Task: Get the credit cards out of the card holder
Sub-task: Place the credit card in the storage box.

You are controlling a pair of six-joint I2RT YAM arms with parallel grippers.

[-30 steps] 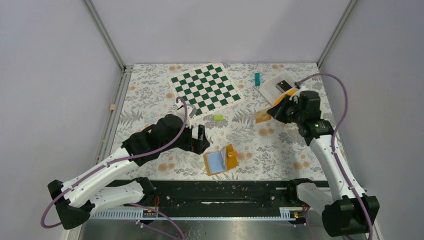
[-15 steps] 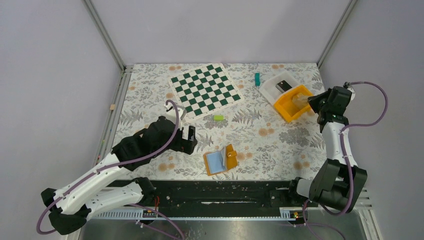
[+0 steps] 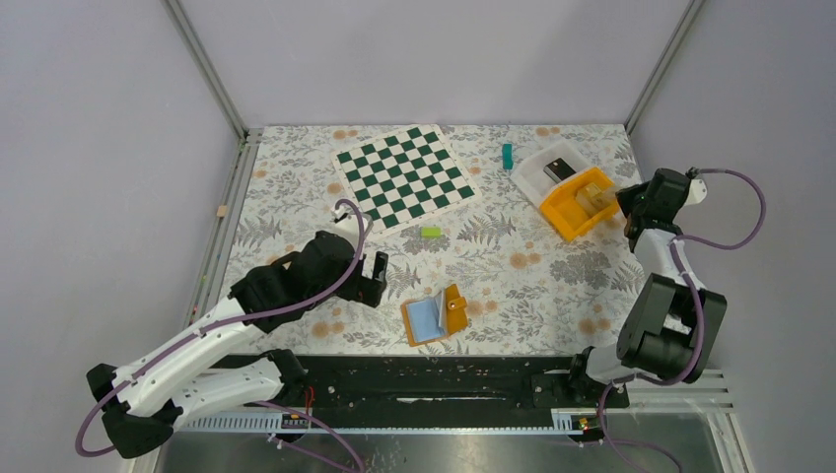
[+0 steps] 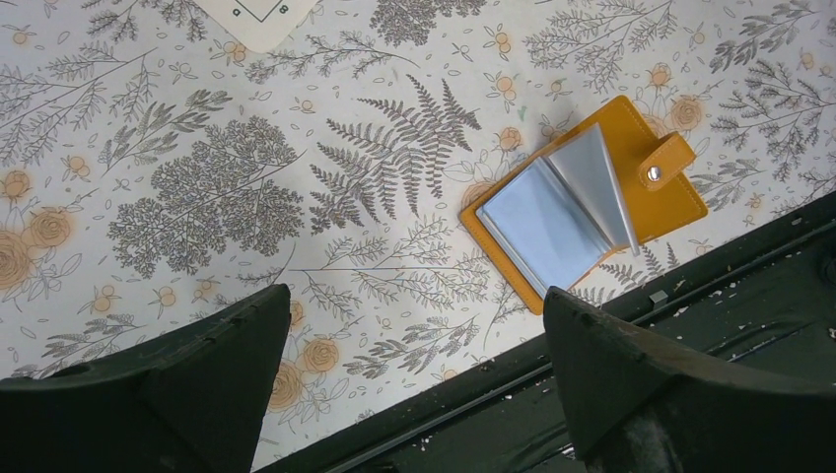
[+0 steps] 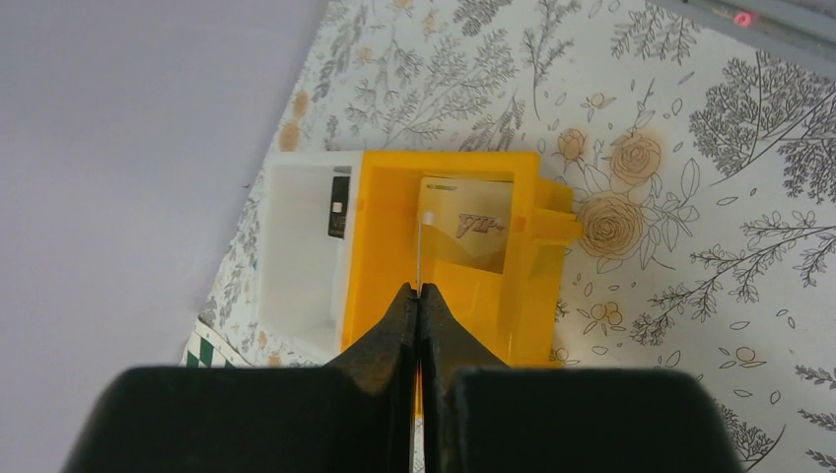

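The orange card holder (image 3: 452, 311) lies open on the floral table near the front edge, with light-blue clear sleeves. In the left wrist view the holder (image 4: 662, 195) and its sleeves (image 4: 537, 222) lie ahead and to the right. My left gripper (image 3: 378, 278) is open and empty, left of the holder and apart from it (image 4: 416, 296). My right gripper (image 3: 623, 202) is shut on a thin card seen edge-on (image 5: 420, 251), over the orange bin (image 5: 380, 246). A gold card marked VIP (image 5: 473, 235) lies in that bin.
The orange bin (image 3: 564, 216) sits beside a white tray (image 3: 533, 173) holding a dark item (image 3: 558, 168) at the back right. A chessboard mat (image 3: 404, 175) lies at the back centre, with a small green block (image 3: 431, 233) and a teal block (image 3: 508, 156) nearby. The black rail runs along the front edge (image 4: 690, 325).
My right arm has swung right from the left side of the orange bin to its right side, still shut on a card. My left gripper has drawn back left, away from the holder.
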